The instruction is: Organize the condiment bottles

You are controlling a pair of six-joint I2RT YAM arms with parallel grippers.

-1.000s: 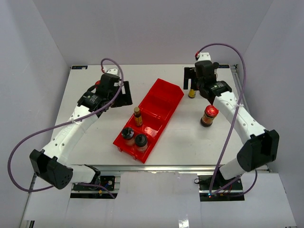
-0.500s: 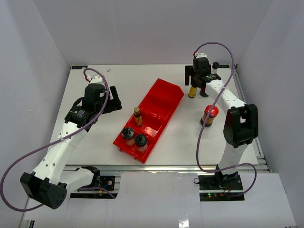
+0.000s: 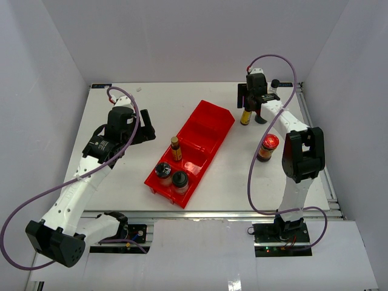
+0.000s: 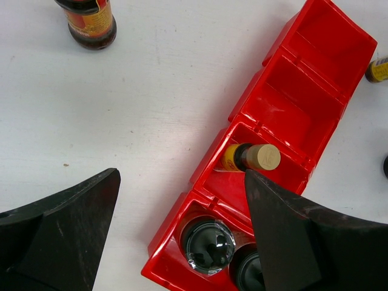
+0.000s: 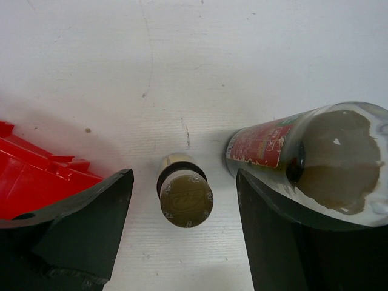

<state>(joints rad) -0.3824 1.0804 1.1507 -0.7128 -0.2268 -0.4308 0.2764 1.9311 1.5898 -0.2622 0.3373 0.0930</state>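
A long red bin holds a slim yellow-labelled bottle and two black-lidded jars. My right gripper is open, with one finger on each side of the second slim bottle, not touching it. A bigger red-labelled bottle stands just right of it, against my right finger. A red-lidded jar stands alone at the right. My left gripper is open and empty, left of the bin. Its wrist view shows another dark jar and the bin's bottle.
The bin's two far compartments hold nothing. The bin's corner lies just left of my right gripper. Grey walls close in the table on three sides. A black-capped object stands near the far right corner.
My right gripper has come down and now straddles the slim bottle. My left arm has pulled back to the left, away from the bin. No bottle has moved.
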